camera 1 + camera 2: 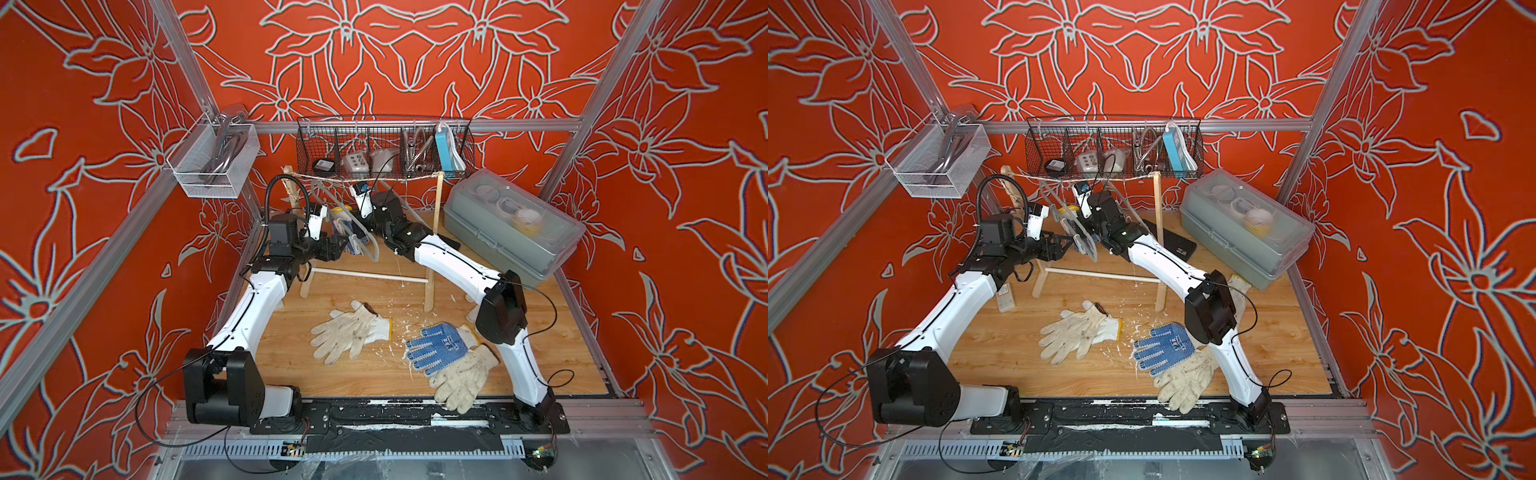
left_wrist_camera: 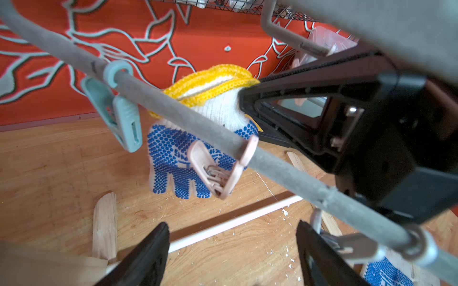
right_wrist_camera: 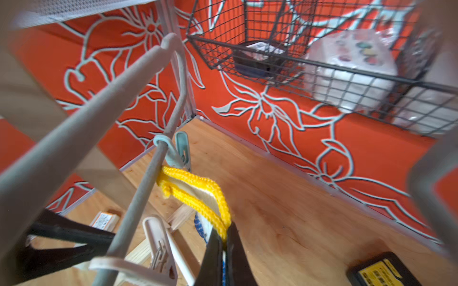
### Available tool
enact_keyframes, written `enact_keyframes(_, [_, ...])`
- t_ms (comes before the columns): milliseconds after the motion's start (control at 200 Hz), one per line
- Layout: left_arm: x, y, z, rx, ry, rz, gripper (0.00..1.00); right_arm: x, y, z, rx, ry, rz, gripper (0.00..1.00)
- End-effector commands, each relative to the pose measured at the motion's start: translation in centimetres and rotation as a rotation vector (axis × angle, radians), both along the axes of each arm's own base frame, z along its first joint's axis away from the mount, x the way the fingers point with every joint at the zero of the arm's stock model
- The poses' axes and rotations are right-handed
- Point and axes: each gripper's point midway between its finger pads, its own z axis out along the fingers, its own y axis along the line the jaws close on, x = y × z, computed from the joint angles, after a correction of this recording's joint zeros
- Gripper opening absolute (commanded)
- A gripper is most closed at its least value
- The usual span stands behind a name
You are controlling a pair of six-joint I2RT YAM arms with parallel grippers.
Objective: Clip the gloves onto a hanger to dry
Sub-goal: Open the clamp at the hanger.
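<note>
Your right gripper [image 3: 224, 237] is clamped on the yellow-edged cuff of a white knit glove with a blue-dotted palm [image 2: 171, 153]. It holds the glove up against the grey bar hanger [image 2: 173, 107] at the back of the wooden tabletop [image 1: 291, 365]. The cuff touches the bar between a pale teal plastic clip [image 2: 119, 118] and a beige plastic clip [image 2: 218, 170]. Both clips hang from the bar, and you cannot tell whether either one bites the glove.

Your left gripper [image 2: 232, 224] has its fingers well apart with nothing between them. It sits just beside the hanger, facing the beige clip.

Nearer the arm bases, a soiled off-white knit glove [image 1: 353, 330] lies flat near the middle of the tabletop. Towards your right arm, a second blue-dotted glove [image 1: 440, 345] lies palm up, overlapping a coarse cream knit glove [image 1: 461, 380] whose fingers reach over the front edge. One more pale glove [image 1: 1239, 282] shows partly behind the right arm, beside the grey lidded plastic box [image 1: 511, 224]
</note>
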Motion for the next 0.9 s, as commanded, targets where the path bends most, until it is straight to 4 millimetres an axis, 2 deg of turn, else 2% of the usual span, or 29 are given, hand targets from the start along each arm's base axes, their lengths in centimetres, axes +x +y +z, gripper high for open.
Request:
enact_keyframes(0, [-1.7,-0.6,2.5,-0.007,-0.043,-0.057,0.80,-1.6,0.4,2.0,0.070,0.011,0.103,0.00])
enact_keyframes(250, [-4.2,0.3,3.2,-0.011,-0.005,-0.060,0.80,-3.8,0.0,3.5,0.109,0.031,0.195,0.00])
enact_keyframes(405, [-4.8,1.7,4.0,-0.025,-0.024,-0.009,0.79,-4.6,-0.5,4.0,0.118,0.039,0.228,0.00])
enact_keyframes(671, [-2.3,4.1,5.0,-0.059,-0.076,0.109,0.74,-5.8,-0.6,4.1,0.132,0.052,0.297,0.00])
enact_keyframes(796, [-0.7,5.5,4.3,-0.039,-0.075,0.181,0.72,-6.3,-0.5,4.3,0.134,0.058,0.319,0.00])
enact_keyframes(896, [0.3,5.9,4.5,-0.042,-0.086,0.206,0.72,-6.6,-0.6,4.5,0.138,0.059,0.334,0.00])
